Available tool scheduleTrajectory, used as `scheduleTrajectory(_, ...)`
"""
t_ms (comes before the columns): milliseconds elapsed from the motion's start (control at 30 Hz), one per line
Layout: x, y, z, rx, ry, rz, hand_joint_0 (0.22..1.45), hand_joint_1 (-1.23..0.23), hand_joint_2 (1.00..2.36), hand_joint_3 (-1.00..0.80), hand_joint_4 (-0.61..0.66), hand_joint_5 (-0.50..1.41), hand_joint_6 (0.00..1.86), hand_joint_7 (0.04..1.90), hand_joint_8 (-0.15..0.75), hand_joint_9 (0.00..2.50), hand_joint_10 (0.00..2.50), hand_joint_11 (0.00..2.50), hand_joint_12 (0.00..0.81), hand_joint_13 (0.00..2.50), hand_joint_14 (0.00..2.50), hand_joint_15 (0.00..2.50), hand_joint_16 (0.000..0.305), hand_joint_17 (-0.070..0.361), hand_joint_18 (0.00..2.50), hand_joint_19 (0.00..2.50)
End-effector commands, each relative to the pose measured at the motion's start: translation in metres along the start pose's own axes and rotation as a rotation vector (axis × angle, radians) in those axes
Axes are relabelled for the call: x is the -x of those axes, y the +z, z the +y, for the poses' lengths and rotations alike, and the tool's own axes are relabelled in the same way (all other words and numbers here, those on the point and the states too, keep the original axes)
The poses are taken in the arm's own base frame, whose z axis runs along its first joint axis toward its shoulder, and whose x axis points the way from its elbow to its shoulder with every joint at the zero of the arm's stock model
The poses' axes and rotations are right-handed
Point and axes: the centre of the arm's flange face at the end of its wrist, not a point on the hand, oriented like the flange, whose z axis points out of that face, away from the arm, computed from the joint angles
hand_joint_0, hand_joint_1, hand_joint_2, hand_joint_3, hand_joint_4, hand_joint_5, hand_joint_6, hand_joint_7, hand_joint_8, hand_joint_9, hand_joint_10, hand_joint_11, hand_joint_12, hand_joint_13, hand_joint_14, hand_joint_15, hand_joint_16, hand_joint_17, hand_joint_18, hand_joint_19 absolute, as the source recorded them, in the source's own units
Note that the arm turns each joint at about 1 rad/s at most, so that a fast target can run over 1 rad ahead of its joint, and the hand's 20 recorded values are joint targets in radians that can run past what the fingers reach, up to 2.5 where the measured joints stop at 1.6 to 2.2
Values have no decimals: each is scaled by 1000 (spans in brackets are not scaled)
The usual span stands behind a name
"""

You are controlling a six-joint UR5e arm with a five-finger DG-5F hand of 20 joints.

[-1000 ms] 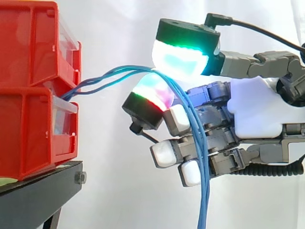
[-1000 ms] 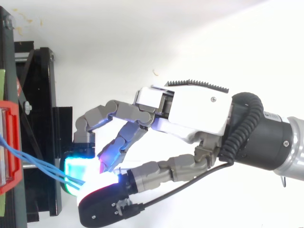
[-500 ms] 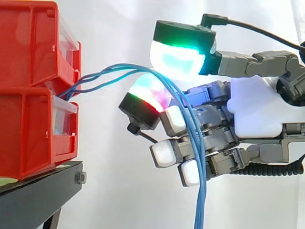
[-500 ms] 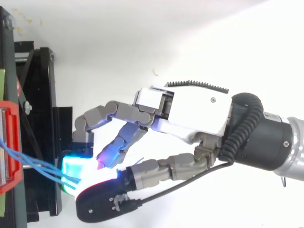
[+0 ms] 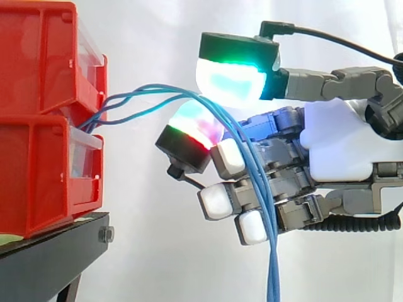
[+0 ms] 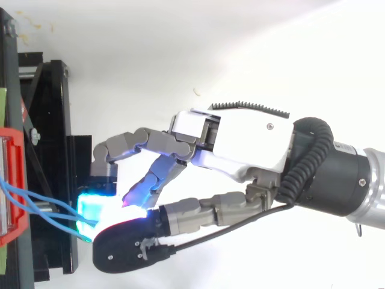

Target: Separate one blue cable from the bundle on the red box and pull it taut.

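Hand (image 5: 334,145), blue cables (image 5: 255,165) between its glowing pads (image 5: 230,78)

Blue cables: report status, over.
Hand pinching blue cables between its pads. Strands bunched, slack from red bins, none separated. Path clear.

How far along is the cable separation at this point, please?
Done: the hand is at the blue cables, which drape over it from the red bins. Under way: strands spread apart near the bins. Left: none is isolated or taut; all sag.
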Motion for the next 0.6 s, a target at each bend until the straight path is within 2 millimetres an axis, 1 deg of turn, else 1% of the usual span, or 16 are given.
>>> scheduleTrajectory(0,0,0,0,2,1,-1,636,-561,1014,-189,196,-113,617,1223,346,1055,16,574,389,972,12,427,55,124,860,644)
scheduleTrajectory(200,0,1,3,6,3,-1,610,-588,1014,-234,178,-118,628,1252,356,1056,14,579,395,972,13,434,56,126,858,638)
scheduleTrajectory(300,0,1,2,6,2,-1,603,-619,1013,-214,188,-134,680,1194,361,1049,16,586,406,979,11,426,57,129,872,629)
scheduleTrajectory(333,0,1,2,6,2,-1,601,-636,1013,-213,196,-146,714,1125,365,1042,14,583,405,980,11,431,58,130,868,629)
scheduleTrajectory(367,0,1,2,6,2,-1,601,-649,1013,-218,205,-152,730,1099,365,1038,16,583,406,980,11,428,58,130,865,630)
scheduleTrajectory(433,-1,1,2,5,1,0,590,-676,1013,-274,194,-158,733,1103,350,1002,18,596,392,958,12,444,54,121,825,646)
scheduleTrajectory(567,0,1,2,4,2,-3,573,-703,1009,-366,194,-158,735,1098,348,1000,15,597,391,952,14,444,54,121,824,646)
